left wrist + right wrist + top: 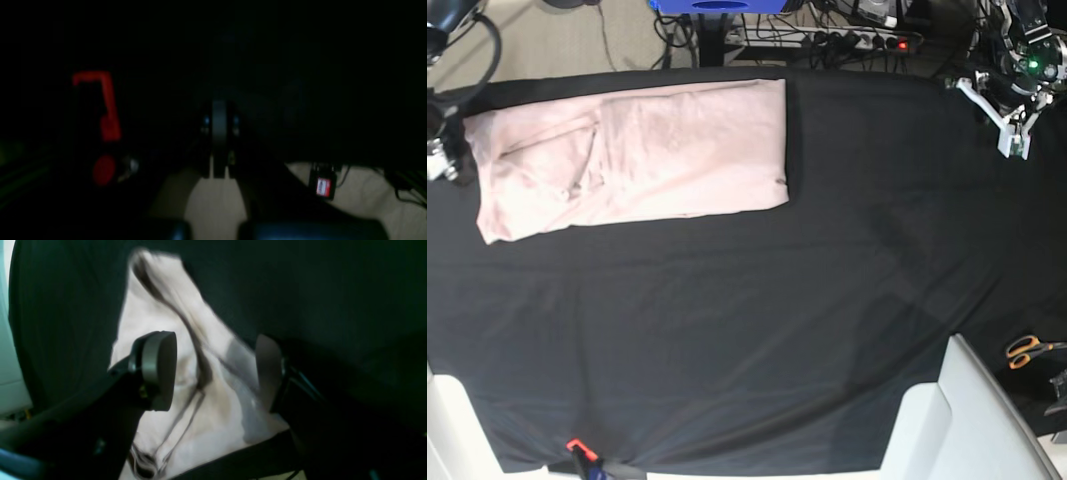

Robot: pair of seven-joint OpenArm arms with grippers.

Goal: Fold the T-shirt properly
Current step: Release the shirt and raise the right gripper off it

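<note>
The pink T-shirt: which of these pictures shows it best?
The base view. There the whole T-shirt lies folded into a long strip on the black tablecloth. The right wrist view gives only a blurred, close patch of it between open jaws. The left wrist view is nearly dark and shows no shirt.

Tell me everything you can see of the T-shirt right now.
The T-shirt is pale pink, soft and creased, with no print. It lies flat on the black tablecloth at the far left of the base view, folded into a long rectangle, a sleeve fold showing near its left end. In the right wrist view, the right gripper is open over that end; nothing grips the cloth.
</note>
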